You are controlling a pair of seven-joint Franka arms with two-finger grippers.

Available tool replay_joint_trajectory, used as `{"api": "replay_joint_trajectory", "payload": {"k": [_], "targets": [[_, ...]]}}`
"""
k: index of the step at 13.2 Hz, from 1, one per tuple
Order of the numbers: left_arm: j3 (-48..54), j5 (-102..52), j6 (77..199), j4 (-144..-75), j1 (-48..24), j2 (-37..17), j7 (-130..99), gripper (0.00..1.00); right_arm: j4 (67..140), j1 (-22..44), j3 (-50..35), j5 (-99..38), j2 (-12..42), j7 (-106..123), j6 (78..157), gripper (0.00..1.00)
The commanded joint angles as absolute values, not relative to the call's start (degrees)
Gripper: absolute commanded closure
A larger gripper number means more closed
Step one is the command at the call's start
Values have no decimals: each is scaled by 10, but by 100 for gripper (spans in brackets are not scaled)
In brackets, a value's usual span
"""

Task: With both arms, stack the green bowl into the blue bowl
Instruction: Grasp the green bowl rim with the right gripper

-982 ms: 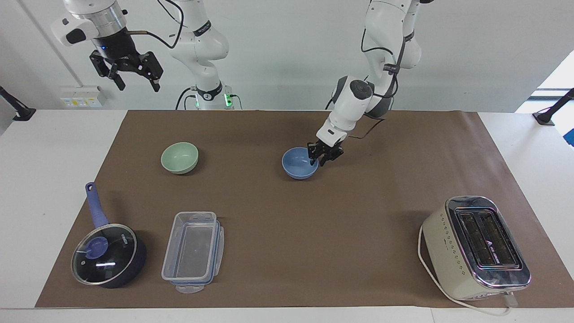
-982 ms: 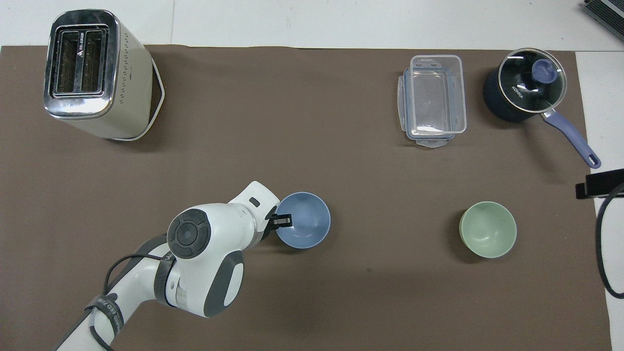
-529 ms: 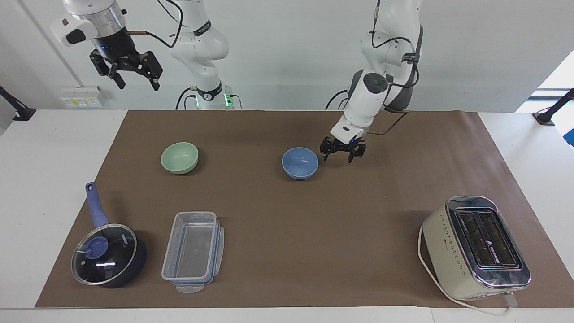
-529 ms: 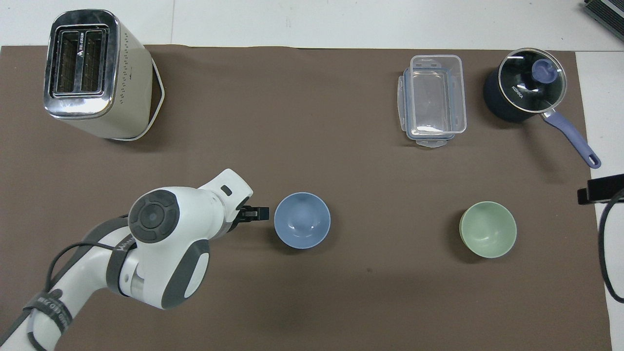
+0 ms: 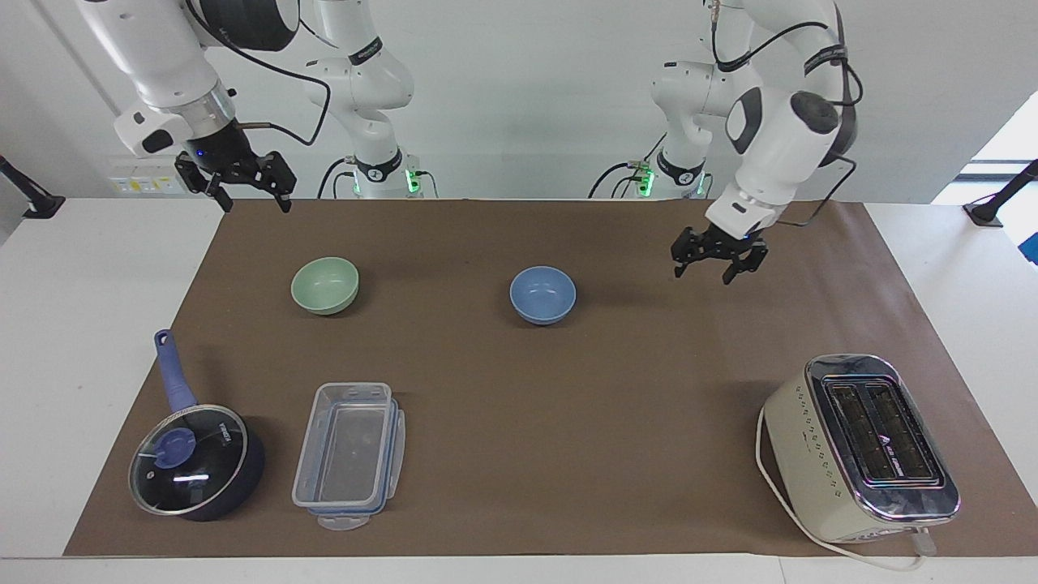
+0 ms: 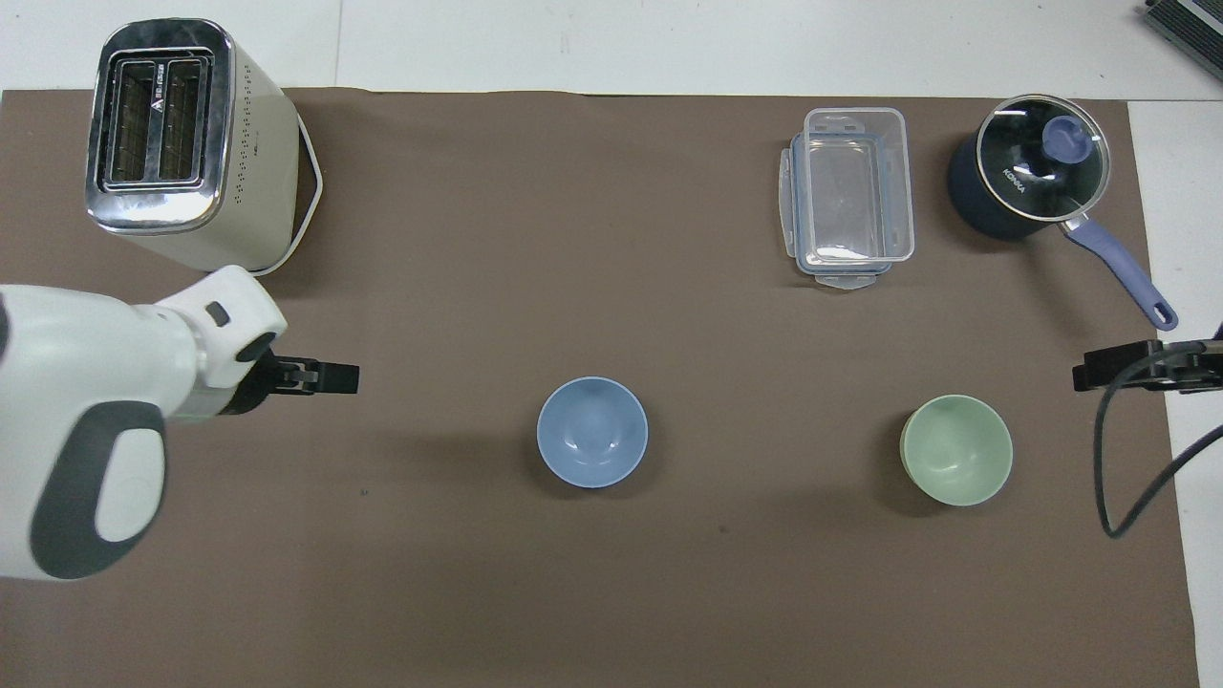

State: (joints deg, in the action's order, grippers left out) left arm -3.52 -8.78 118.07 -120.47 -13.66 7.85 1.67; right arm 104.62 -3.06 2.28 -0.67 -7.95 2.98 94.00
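Observation:
The pale green bowl [image 5: 325, 285] and the light-blue bowl [image 5: 542, 294] stand apart and upright on the brown mat, both empty. In the overhead view the green bowl [image 6: 956, 449] is toward the right arm's end and the blue bowl [image 6: 592, 432] is mid-table. My left gripper [image 5: 703, 276] is open and empty, raised over the mat toward the left arm's end, well clear of the blue bowl; it also shows in the overhead view [image 6: 334, 377]. My right gripper [image 5: 255, 207] is open and empty, high over the mat's corner at the right arm's end; in the overhead view [image 6: 1089, 368] only its tip shows.
A cream toaster [image 5: 859, 446] stands farther from the robots at the left arm's end. A clear plastic container [image 5: 349, 454] and a dark blue lidded saucepan [image 5: 195, 458] stand farther from the robots than the green bowl.
My left gripper has drawn away from the blue bowl's rim, toward the left arm's end of the table. My right gripper has come lower. Neither bowl has moved.

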Motion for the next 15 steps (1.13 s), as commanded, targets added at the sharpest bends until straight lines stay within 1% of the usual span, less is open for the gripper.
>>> {"api": "replay_joint_trajectory", "payload": {"k": [1,3,4,6,7,8,10,12,13,15], "targets": [[-27,-45,1082,-1070,-102,47,42,0,1113,-42,23,-7,-97,59,985,0],[-32,-12,1040,-998,-96,38,51,0,1168,-47,24,-7,-97,97,1037,0],[-32,-10,1015,-960,-79,27,56,0,1193,-55,23,-7,-95,109,1063,0],[-32,-9,944,-882,-69,3,58,0,1254,-61,24,-8,-86,136,1135,0],[-32,-4,919,-855,-62,-9,58,0,1289,-67,23,-8,-84,148,1180,0],[-33,2,913,-840,-57,-13,63,0,1319,-69,23,-8,-83,162,1217,0],[-34,3,909,-839,-41,-11,69,0,1349,-75,23,-8,-81,178,1251,0],[-33,2,883,-838,-38,-13,72,0,1388,-92,23,-8,-55,218,1322,0],[-33,2,882,-838,-38,-12,72,0,1397,-103,23,-8,-43,237,1345,0],[-33,4,880,-838,-37,-11,73,0,1399,-110,23,-9,-38,240,1348,0]]}}
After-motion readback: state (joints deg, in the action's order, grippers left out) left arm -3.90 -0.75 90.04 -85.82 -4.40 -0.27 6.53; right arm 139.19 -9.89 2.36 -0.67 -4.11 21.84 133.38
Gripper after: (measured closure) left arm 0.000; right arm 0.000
